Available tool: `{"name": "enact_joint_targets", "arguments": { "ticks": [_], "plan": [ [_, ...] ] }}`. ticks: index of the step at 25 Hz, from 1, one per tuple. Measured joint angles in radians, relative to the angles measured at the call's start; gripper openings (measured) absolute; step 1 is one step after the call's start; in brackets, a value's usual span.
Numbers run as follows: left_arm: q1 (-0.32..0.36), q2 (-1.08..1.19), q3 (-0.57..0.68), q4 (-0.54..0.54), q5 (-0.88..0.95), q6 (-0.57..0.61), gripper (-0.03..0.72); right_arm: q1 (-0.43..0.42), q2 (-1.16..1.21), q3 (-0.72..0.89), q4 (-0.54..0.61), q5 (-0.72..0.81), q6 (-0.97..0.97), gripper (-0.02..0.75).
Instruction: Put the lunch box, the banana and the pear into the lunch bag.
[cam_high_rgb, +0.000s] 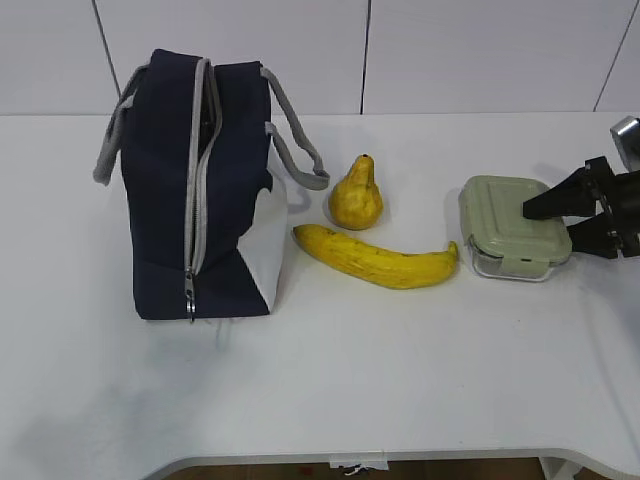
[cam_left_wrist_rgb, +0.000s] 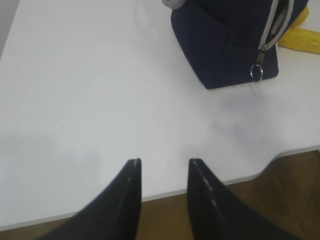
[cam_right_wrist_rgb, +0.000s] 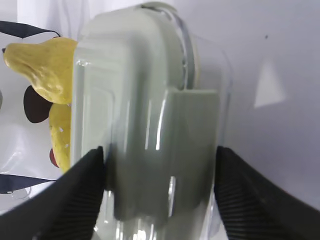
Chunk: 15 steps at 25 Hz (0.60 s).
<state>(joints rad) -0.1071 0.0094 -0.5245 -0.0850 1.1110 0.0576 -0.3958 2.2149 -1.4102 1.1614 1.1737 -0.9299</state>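
The right tool is at the lunch box now, jaws spread wide and straddling its near end. In the right wrist view one finger sits at the left wall and the other at the right, with the sage lid filling the gap between them. Whether the pads are actually pressing is hard to call; it looks open around the box, not yet clamped.

The box lies flat on the bench at the far right, its long axis running away from the tool toward the middle, so the jaws are set to close across the short side. The right arm is clearly the nearer one.

The lunch bag stands upright well off to the left, zipper parted. Between box and bag lie the banana, its tip just beside the box, and the pear behind it. A low carry would sweep both, so the box likely needs lift first.

The left tool hangs open over bare bench near the front edge, holding nothing.
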Motion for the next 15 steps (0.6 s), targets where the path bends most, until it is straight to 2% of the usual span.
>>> {"name": "enact_joint_targets", "arguments": {
  "ticks": [4,6,15],
  "plan": [
    [0.0,0.0,0.0,0.0,0.0,0.0,0.24,0.0,0.0,-0.003,0.011,0.003,0.0,0.412],
    [0.0,0.0,0.0,0.0,0.0,0.0,0.24,0.0,0.0,-0.003,0.011,0.006,0.002,0.388],
    [0.0,0.0,0.0,-0.006,0.0,0.0,0.24,0.0,0.0,-0.003,0.011,0.008,0.008,0.36]
  ]
}}
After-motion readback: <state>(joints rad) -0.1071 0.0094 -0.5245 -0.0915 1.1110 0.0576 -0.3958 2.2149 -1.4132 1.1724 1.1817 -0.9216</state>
